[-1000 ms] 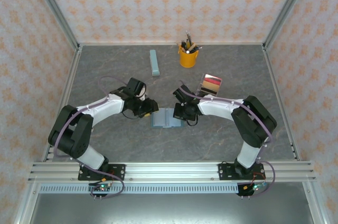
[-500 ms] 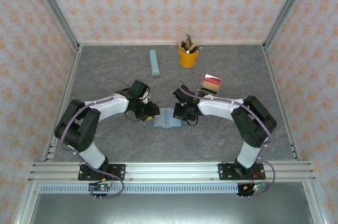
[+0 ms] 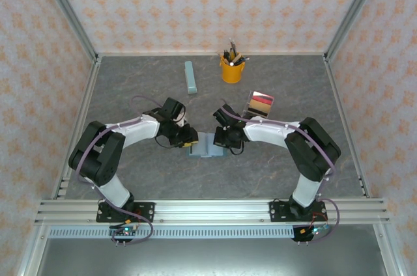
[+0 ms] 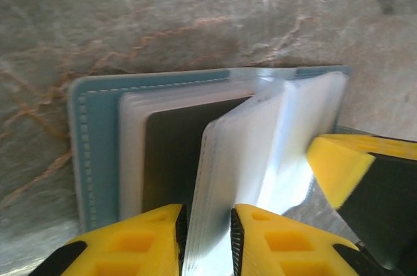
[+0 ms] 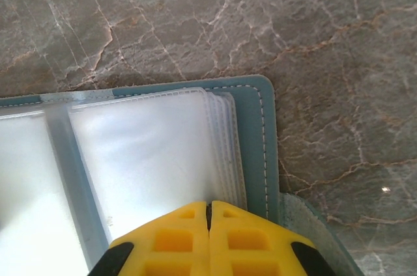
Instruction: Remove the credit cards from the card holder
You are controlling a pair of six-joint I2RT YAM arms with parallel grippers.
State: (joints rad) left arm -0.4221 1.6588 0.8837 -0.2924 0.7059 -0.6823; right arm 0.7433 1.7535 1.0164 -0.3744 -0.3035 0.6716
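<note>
Card holder lies open mid-table between both arms. Left gripper is part open around a clear sleeve that stands up off a dark card. Right gripper is closed tight, seemingly pinning the other half. Looks like the page-flipping step. Next move: close the left gripper on that sleeve.

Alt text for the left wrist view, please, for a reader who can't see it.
The left tool's part-open fingers straddle one clear sleeve of the open teal card holder, which stands up from the stack. A dark card shows in a pocket to its left, and the holder lies on a grey marbled table.
</note>
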